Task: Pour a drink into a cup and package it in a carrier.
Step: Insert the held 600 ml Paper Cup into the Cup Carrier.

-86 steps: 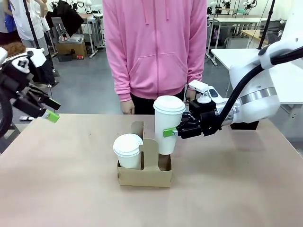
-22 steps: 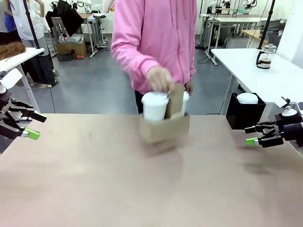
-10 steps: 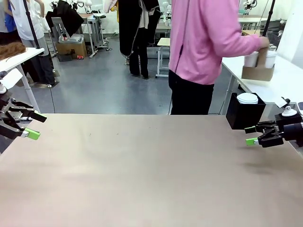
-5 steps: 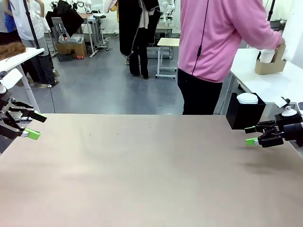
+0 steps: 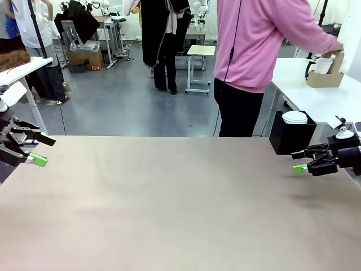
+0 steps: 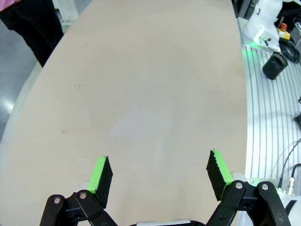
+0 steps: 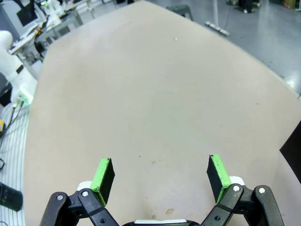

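Observation:
The brown cardboard carrier sits on a white side table at the far right, beyond my table, and the person's hand rests at its top. A white cup stands in it. The drink is hidden. At the left edge of the tan table, my left gripper hangs open with nothing in it. The right gripper hovers open and empty at the right edge. In the wrist views the left gripper and the right gripper hold their green pads wide apart over bare tabletop.
A black box with a white lid on top stands just past the table's right far corner, close to my right gripper. The person in the pink hoodie stands behind the far right side, turned toward the side table.
The person has carried the carrier a little farther right on the white side table. Both grippers have moved.

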